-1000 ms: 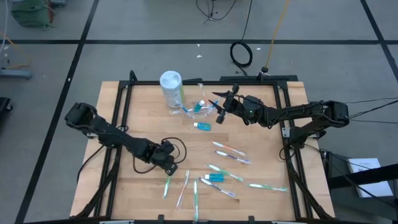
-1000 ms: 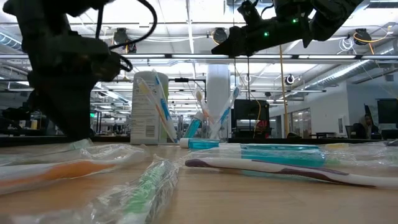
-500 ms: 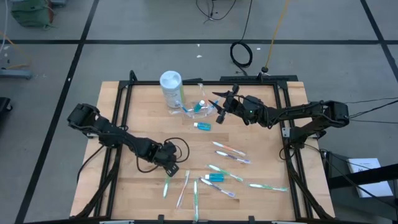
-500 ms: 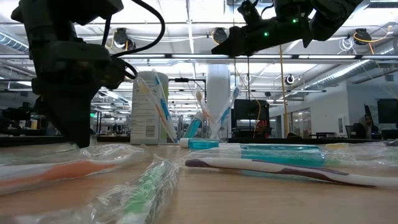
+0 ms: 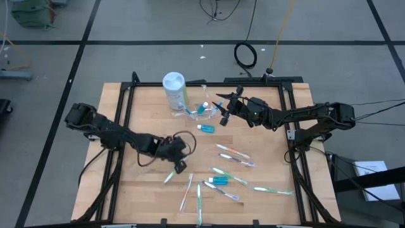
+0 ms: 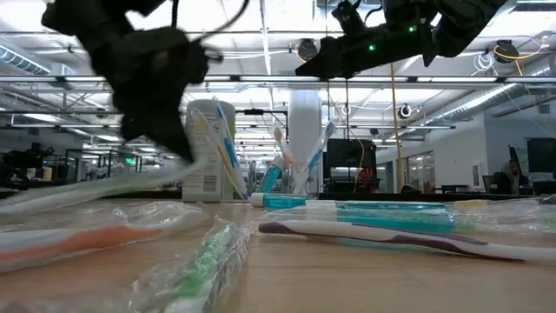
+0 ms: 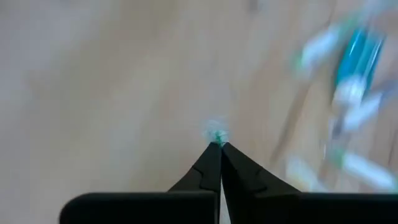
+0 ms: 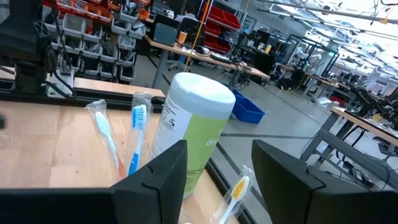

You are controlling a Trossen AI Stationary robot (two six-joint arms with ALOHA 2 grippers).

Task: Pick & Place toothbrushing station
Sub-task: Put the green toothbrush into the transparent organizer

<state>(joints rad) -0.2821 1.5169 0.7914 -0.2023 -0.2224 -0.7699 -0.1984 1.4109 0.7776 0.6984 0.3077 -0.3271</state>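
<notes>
1. My wooden table (image 5: 126,126) carries the whole toothbrushing station: loose wrapped toothbrushes and a small blue toothpaste tube (image 5: 219,180) lie scattered from 4 to 6 o'clock of the table's centre, and a second tube (image 5: 206,128) lies near 12 o'clock.

2. A white-lidded wipes canister (image 5: 174,90) stands at about 11 o'clock. The clear plastic holder (image 5: 197,107) is just beside it at 12 o'clock, with a few brushes already leaning in it, as the low view shows.

3. My right gripper (image 8: 214,177) hovers above the table at about 1 o'clock, close to the holder. Its fingers are partly open with nothing between them; this arm is waiting.

4. My left gripper (image 7: 216,144) sits near 7 o'clock of centre. Its fingers are pressed together on the tip of a green toothbrush (image 5: 170,176), which trails away toward 7 o'clock. In the low view the brush appears to hang clear of the wood.

5. I judge this to be the carry step: one brush picked, not yet placed.

6. The next move calls for swinging the left arm toward 12 o'clock, tilting the brush upright, lowering it into the holder, and steering clear of my right gripper parked there.
</notes>
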